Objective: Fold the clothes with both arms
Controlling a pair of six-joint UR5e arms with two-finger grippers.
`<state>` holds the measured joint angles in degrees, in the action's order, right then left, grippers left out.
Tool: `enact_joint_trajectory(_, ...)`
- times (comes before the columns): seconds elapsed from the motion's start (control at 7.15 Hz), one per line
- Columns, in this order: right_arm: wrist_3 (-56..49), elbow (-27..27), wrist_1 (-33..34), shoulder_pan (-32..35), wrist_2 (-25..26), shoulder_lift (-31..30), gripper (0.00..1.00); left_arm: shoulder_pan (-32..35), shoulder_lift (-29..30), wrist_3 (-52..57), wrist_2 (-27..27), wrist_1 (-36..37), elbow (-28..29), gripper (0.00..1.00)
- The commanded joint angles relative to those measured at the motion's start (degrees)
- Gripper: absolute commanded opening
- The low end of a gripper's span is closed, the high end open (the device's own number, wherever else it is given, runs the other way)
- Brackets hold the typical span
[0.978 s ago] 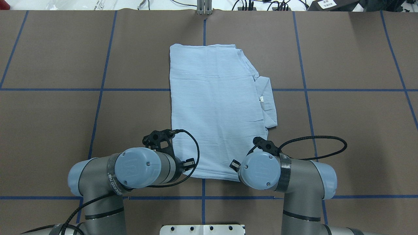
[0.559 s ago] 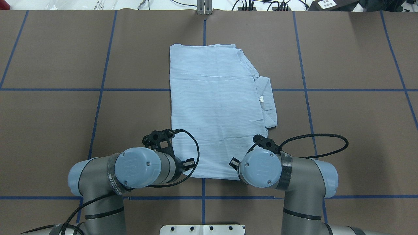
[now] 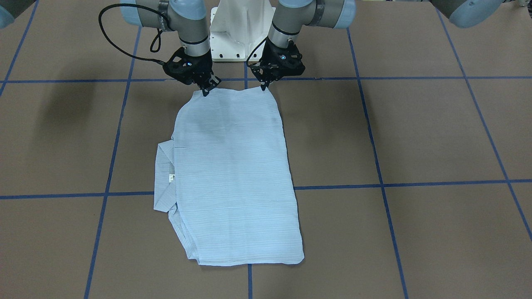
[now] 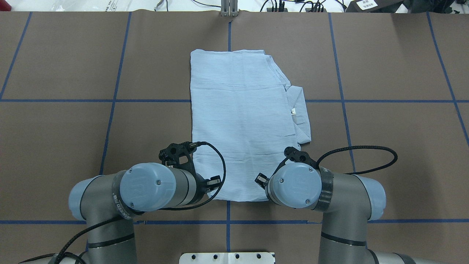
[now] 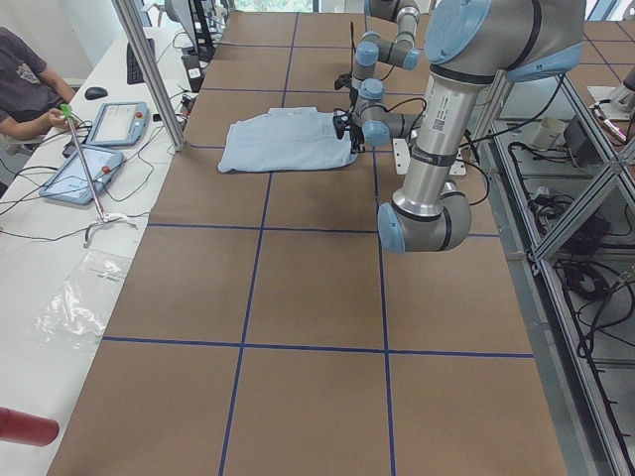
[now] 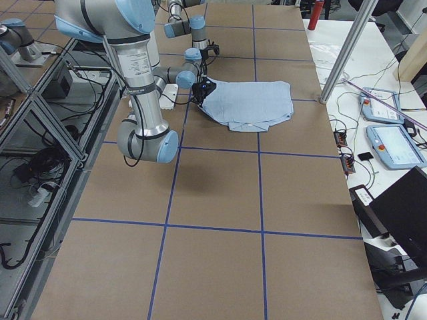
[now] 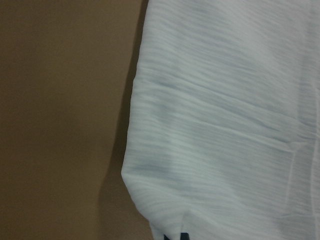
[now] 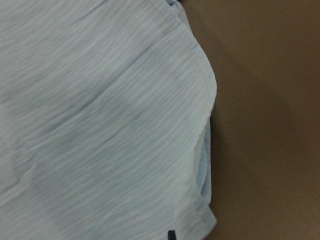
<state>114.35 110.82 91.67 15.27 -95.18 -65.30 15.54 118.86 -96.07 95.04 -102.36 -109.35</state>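
Just in front of the white base [image 3: 239,37], the shirt [image 3: 232,174] lies already folded into a long narrow panel, its collar [image 3: 163,182] poking out on the robot's right. The left gripper [image 3: 263,86] and right gripper [image 3: 205,90] each look pinched closed on a hem corner nearest the base. The crosswise fold appears to remain. Since a second ago, both arms have risen slightly, lifting that hem.
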Motion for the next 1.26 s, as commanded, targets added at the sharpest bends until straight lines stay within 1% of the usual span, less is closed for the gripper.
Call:
enact_joint_trajectory(0.0, -0.18, 2.12, 0.00, 0.02, -0.36, -0.71, 0.00, 0.28, -0.47, 0.00, 1.88, 0.49, -2.70, 0.00)
enact_joint_trajectory(0.14, -0.26, 3.69, 0.00, -0.41, -0.79, -0.71, 0.00, 0.02, -0.39, 0.00, 3.29, 2.49, -4.36, 0.00)
enact_joint_trajectory(0.28, -0.35, 7.36, 0.09, -2.33, -1.58, -1.58, 0.00, -0.50, -0.21, 0.00, 3.30, 3.12, -5.86, 0.00)
enact_joint_trajectory(0.56, -0.35, 10.89, 0.09, -4.80, -1.76, -2.37, 0.00, -1.38, -2.13, 0.00, 3.30, 3.30, -9.28, 0.00)
enact_joint_trajectory(0.7, -0.35, 13.09, 0.26, -5.51, -1.68, -3.16, 0.00, -2.61, -2.84, -0.26, 3.30, 5.48, -11.39, 0.00)
enact_joint_trajectory(0.84, -0.35, 13.89, 0.35, -5.51, -1.76, -3.34, 0.00, -2.88, -2.93, -0.26, 3.30, 8.20, -13.76, 0.00)
enact_joint_trajectory(0.98, -0.35, 13.73, 0.35, -5.43, -1.77, -3.34, 0.00, -2.88, -3.20, -0.17, 3.39, 8.66, -14.13, 0.00)
enact_joint_trajectory(1.12, -0.70, 13.20, 0.53, -4.56, -1.77, -3.60, 0.00, -3.06, -2.68, 0.26, 3.39, 8.41, -12.92, 0.00)
